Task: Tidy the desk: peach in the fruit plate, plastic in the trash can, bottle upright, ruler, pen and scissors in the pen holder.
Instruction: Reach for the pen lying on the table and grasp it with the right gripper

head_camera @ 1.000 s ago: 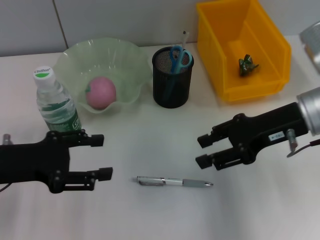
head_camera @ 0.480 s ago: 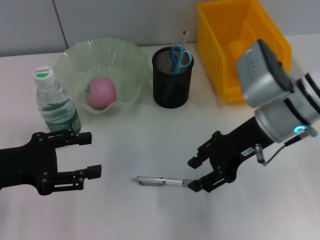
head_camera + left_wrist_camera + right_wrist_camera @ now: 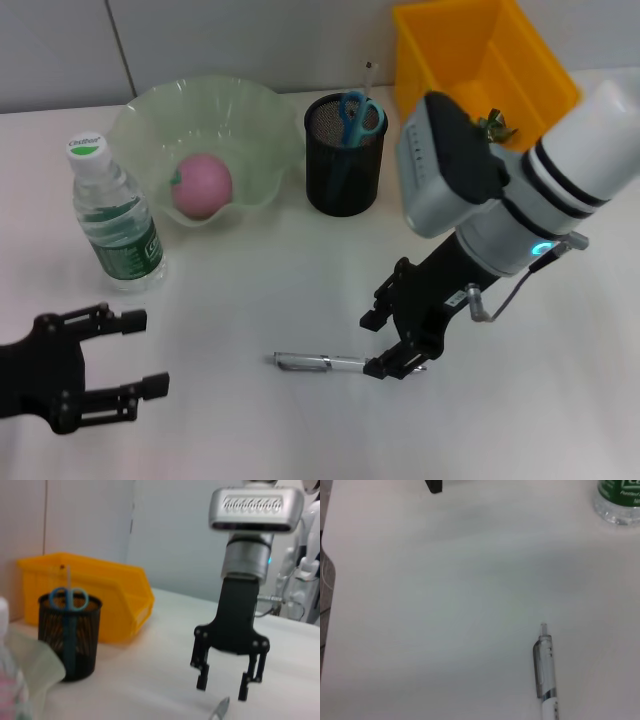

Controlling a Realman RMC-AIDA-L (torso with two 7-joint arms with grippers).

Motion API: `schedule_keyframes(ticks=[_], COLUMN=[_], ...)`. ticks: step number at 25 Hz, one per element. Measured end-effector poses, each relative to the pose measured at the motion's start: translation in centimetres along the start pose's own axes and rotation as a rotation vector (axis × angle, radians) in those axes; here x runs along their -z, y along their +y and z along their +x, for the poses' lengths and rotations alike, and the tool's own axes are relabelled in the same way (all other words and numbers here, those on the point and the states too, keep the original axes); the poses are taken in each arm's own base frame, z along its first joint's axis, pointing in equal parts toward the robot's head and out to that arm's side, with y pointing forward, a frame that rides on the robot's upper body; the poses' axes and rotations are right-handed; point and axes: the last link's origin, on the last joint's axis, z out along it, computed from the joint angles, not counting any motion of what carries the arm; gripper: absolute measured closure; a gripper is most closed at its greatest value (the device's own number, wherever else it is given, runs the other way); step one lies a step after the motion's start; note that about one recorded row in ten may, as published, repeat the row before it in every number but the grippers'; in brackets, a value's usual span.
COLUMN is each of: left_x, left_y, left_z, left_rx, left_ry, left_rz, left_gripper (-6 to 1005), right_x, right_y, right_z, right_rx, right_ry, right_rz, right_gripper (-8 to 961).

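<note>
1. Done, by the look of things: one peach [image 3: 203,184] lies in the fruit plate [image 3: 150,110], one crumpled plastic [image 3: 494,124] sits in the trash can [image 3: 440,60], and one bottle [image 3: 112,214] stands upright on the bench [image 3: 260,290], just beside the plate.
2. One pair of scissors [image 3: 352,112] stands handles-up in the pen holder [image 3: 343,180]. A thin clear strip [image 3: 369,72] rises behind them; it may be the ruler, though it is too slight to be sure.
3. Left to do, as I judge it: one pen [image 3: 318,362] lies flat on the bench near the front edge, well apart from the pen holder. It is the only item not yet put away.
4. The right hand [image 3: 390,343] hangs over the pen's tip end, fingers spread to either side of it and not closed on it. The left wrist view shows its two fingers apart just above the bench.
5. The left hand [image 3: 125,352] is low at the front left corner, fingers spread and holding nothing, well clear of the bottle.
6. Count: one peach, one wrapper, one bottle, one pair of scissors, one pen, one plate, one bin, one mesh cup, two hands.
</note>
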Motion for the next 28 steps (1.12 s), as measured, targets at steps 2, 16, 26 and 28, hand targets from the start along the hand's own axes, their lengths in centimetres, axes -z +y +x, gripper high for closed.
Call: schedule_keyframes(ticks=[2,16,26,28], left_x=[-0.2,-0.4,-0.6,-0.6], left_y=[0.2,0.5,0.4,0.4], left_z=[-0.6,-0.7,-0.4,-0.4], left_rx=[0.007,-0.004,-0.01,-0.011], left_ry=[-0.027,-0.05,-0.044,-0.042], left_rz=[-0.011,-0.042,-0.045,-0.045], left_gripper=[201,202,202,202], right_x=[-0.2,-1.9,-2.5,-2.5], right_y=[0.0,0.3,0.5,0.5], right_z=[-0.3,-1.6,-2.0,-2.0], right_rx=[0.007,0.087,0.109,0.111], right_ry=[0.014,0.14,0.164,0.167], right_rz=[0.0,0.022,0.029,0.029], right_gripper=[378,384,400,430])
